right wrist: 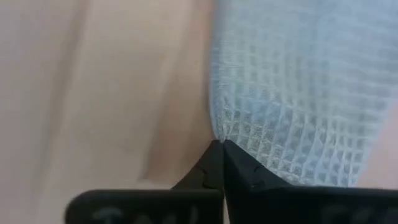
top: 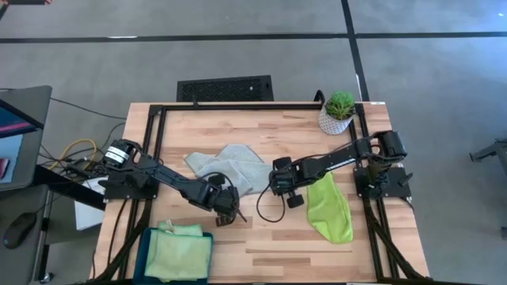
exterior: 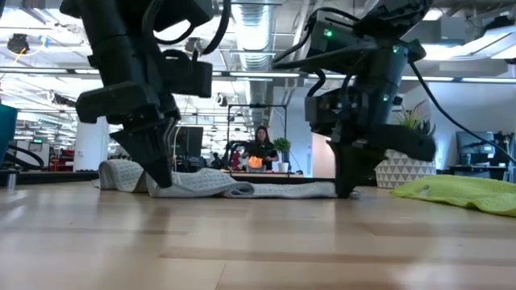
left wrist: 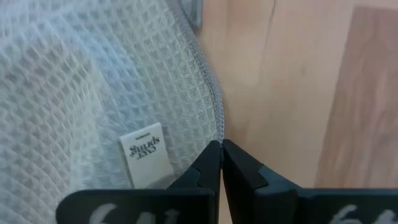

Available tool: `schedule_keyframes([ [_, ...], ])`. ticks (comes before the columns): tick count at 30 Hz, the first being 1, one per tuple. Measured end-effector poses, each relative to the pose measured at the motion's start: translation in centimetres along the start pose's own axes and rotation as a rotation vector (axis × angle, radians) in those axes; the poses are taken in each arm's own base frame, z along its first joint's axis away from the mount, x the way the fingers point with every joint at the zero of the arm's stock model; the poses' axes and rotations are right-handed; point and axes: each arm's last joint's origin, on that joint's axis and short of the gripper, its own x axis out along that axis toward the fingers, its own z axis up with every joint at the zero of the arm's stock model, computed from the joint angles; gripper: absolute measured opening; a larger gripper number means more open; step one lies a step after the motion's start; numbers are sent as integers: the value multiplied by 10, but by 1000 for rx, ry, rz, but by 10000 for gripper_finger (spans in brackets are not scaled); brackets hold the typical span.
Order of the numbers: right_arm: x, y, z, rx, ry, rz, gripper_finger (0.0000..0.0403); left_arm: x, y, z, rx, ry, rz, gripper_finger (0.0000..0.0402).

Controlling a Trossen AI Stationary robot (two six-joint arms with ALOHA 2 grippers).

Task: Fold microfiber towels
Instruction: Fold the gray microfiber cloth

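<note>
Grey-green towel pinched at 2 corners

Wooden table [top: 261, 237] is carrying a potted plant [top: 339, 112]; a person [exterior: 262, 147] is sitting in the room behind. Teal bin [top: 144, 253] is holding folded green towels [top: 179, 250]. I am closing my right gripper [right wrist: 219, 160] on the grey-green towel [top: 230, 167] mid-table, beside the lime towel [top: 329, 208].

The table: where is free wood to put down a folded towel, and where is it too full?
Bare wood on the table runs along the near edge, between the teal bin and the lime towel. Another strip lies behind the grey towel, left of the plant. The middle is crowded: the left gripper and right gripper pinch that towel's corners.
</note>
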Motion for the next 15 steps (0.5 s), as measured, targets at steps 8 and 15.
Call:
schedule_keyframes([
  [8, -2, -4, 3, 11, 12, -47, 5, -16, 0, 11, -9, 31, 52, 0],
  [15, -35, -13, 3, 4, -8, -132, 3, -42, 5, 25, -46, 55, 199, 0],
])
